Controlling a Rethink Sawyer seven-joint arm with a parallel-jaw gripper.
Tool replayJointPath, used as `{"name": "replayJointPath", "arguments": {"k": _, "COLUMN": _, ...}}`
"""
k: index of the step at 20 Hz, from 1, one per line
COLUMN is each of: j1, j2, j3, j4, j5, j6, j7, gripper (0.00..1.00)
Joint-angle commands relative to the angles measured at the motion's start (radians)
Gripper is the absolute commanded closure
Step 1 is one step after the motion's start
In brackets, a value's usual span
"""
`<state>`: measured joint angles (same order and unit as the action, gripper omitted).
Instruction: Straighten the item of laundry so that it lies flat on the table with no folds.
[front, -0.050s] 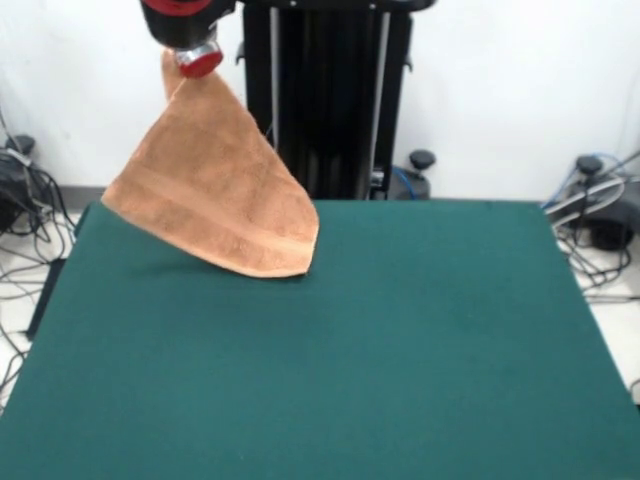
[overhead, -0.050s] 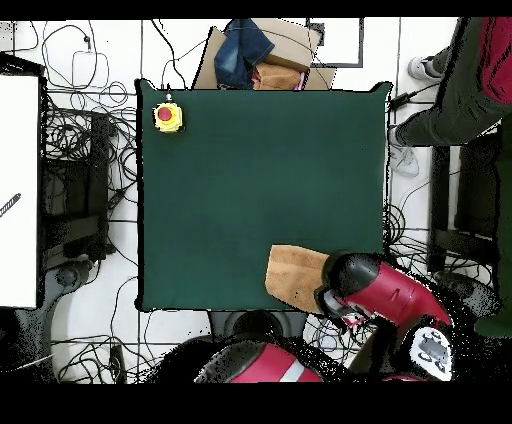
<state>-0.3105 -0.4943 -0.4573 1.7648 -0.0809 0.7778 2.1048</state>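
Note:
The item of laundry (front, -0.050s: 215, 190), a light orange-tan terry towel, hangs in the air from one corner. My gripper (front, -0.050s: 190, 58) is shut on that top corner at the far left of the table (front, -0.050s: 400, 350). A woven band runs across the towel's lower part. Its lowest edge touches or just clears the green top near the far edge. From overhead the towel (overhead, -0.050s: 297, 277) shows as a narrow tan patch at the table's (overhead, -0.050s: 260, 170) lower right. The red arm (overhead, -0.050s: 385, 292) covers the gripper there.
A yellow box with a red button (overhead, -0.050s: 168, 117) sits at one table corner. A person (overhead, -0.050s: 470, 80) stands beside the table's right edge in the overhead view. A cardboard box with blue cloth (overhead, -0.050s: 262, 55) lies beyond the near edge. Cables litter the floor.

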Motion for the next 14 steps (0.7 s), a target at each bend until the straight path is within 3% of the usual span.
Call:
{"name": "replayJointPath", "arguments": {"k": 1, "j1": 0.102, "j2": -0.016, "j3": -0.031, "j4": -0.023, "j5": -0.051, "j6": -0.29, "j7": 0.245, "gripper": 1.0}}
{"name": "replayJointPath", "arguments": {"k": 4, "j1": 0.174, "j2": -0.061, "j3": -0.045, "j4": 0.058, "j5": -0.001, "j6": -0.533, "j7": 0.352, "gripper": 1.0}}
{"name": "replayJointPath", "arguments": {"k": 6, "j1": 0.207, "j2": -0.09, "j3": -0.038, "j4": 0.108, "j5": 0.059, "j6": -0.627, "j7": 0.388, "gripper": 1.0}}
{"name": "replayJointPath", "arguments": {"k": 14, "j1": 0.327, "j2": -0.073, "j3": -0.03, "j4": 0.195, "j5": 0.279, "j6": -0.716, "j7": 0.425, "gripper": 1.0}}
